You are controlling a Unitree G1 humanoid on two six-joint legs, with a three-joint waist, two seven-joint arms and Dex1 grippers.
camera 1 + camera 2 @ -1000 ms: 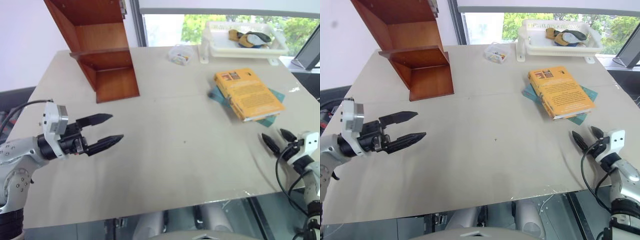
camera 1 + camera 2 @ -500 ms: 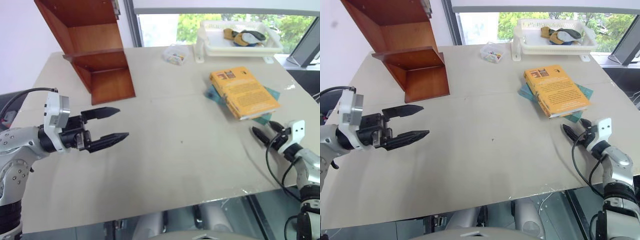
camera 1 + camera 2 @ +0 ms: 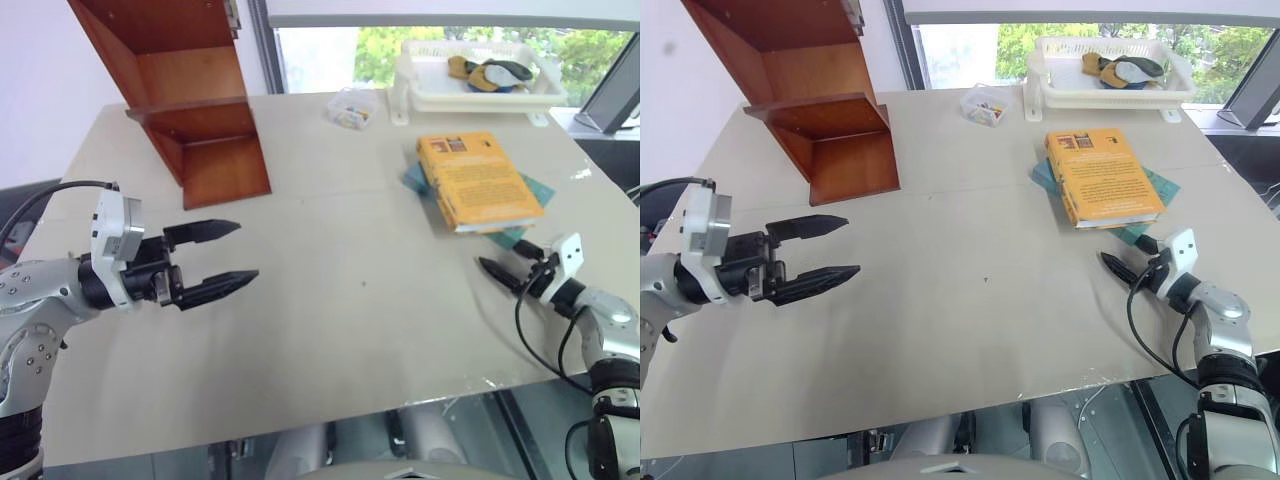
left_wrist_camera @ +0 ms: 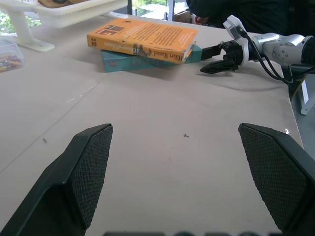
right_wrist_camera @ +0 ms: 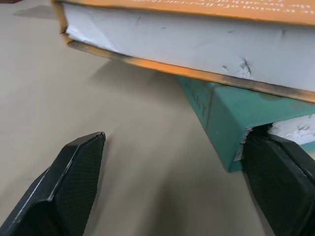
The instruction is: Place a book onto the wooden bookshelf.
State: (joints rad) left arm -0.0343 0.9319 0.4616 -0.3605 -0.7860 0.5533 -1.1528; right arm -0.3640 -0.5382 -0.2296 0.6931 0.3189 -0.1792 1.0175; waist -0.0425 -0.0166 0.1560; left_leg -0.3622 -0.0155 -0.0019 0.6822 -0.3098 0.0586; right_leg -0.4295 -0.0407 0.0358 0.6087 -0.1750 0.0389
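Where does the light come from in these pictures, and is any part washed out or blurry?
Left eye view: daylight comes through the window behind the table; its pane is washed out beside the white basket. Right wrist view: the book casts a soft shadow on the tabletop, and the near fingers look soft. Left wrist view: the basket is glary.

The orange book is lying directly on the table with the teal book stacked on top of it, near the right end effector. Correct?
No, the stack is reversed: the orange book lies on top of the teal book, as the left wrist view shows. It is near the right end effector.
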